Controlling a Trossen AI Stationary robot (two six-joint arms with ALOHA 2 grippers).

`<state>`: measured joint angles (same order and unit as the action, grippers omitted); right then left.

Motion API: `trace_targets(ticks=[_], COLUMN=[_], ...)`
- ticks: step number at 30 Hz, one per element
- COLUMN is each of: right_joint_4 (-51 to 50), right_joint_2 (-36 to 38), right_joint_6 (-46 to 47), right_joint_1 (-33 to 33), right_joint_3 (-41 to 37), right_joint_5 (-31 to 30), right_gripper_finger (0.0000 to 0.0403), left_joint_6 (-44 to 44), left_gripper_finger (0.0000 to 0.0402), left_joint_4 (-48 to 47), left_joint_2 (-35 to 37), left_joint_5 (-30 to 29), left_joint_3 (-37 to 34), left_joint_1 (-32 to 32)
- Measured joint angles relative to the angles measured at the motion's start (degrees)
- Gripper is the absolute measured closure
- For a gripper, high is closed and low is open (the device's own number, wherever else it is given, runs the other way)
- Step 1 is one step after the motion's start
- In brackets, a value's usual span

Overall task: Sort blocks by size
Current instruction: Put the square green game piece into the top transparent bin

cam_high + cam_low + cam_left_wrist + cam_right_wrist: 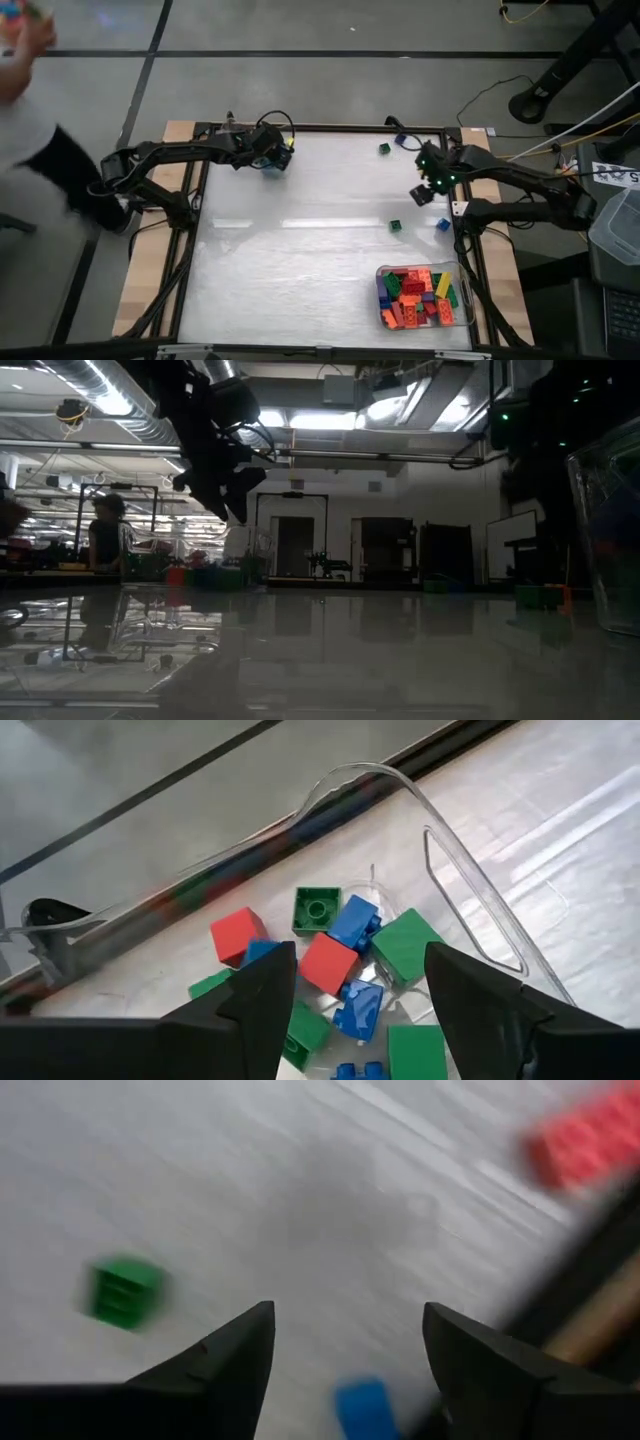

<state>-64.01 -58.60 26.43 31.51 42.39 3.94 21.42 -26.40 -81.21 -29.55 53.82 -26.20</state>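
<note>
- The left gripper (272, 160) hangs over the far-left corner of the table, fingers spread wide with nothing between them; the right gripper (425, 190) hovers near the table's right edge, its fingers likewise parted and empty.
- Directly beneath the left gripper sits a clear plastic tray (455, 885). Inside it lie small cube blocks: a red cube (328, 962) between the fingertips, another red cube (238, 935), a green cube (317, 909) with its stud showing, a larger green one (405, 945), and several blue blocks (355, 922).
- A second clear tray (383, 270), on the near side of the right gripper at the table's near-right corner, holds a heap of longer blocks (420, 297), mostly red and orange with some green, blue and yellow.
- Loose blocks lie around the right gripper: a green cube (395, 226) just on its near side, a blue block (442, 225) close to the table edge, a green cube (384, 149) and a blue block (401, 139) on its far side.
- No writing can be read on the blocks or trays.
- The tabletop (300, 250) is pale and glossy, framed in black, and throws back the ceiling lights.
- Beyond it is a workshop with strip lights, exposed ducts and dark doorways; a person (105, 540) stands far off.
</note>
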Motion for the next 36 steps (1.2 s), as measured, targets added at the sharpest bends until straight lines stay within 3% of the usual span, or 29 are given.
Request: trace_targets(ticks=[3, 6, 12, 19, 23, 28, 36], right_joint_4=[-5.64, -6.82, -5.64, 12.44, 23.23, 27.84, 30.56], right_joint_2=[0.01, -0.01, -0.12, -0.16, -1.07, -5.51, -14.44], right_joint_6=[0.06, -0.97, 1.97, 5.27, 7.38, 11.09, 6.26], right_joint_1=[0.0, -0.88, -9.21, -22.74, -29.46, -34.75, -39.63], right_joint_3=[-0.02, -0.02, -0.48, -5.58, -8.24, -8.46, -8.46], right_joint_5=[-1.69, 0.33, 0.56, 0.26, -3.57, -12.49, -13.41], right_gripper_finger=[0.015, 0.015, 0.015, 0.015, 0.015, 0.015, 0.015], left_joint_6=[0.55, 1.27, 1.17, 1.14, 1.32, 1.34, 1.36], left_gripper_finger=[0.0193, 0.0193, 0.0192, 0.0192, 0.0192, 0.0192, 0.0192], left_joint_4=[0.0, 0.0, 0.0, 0.0, 0.0, 0.0, 0.04], left_joint_2=[0.0, 0.0, 0.0, 0.0, 0.0, 0.0, 0.0], left_joint_5=[0.01, 0.01, 0.01, 0.01, 0.08, 1.84, 3.46], left_joint_3=[0.0, 0.0, 0.0, 0.02, 0.02, 0.04, 0.04], left_joint_1=[0.0, 0.0, 0.0, 0.0, 0.0, 0.0, 0.07])
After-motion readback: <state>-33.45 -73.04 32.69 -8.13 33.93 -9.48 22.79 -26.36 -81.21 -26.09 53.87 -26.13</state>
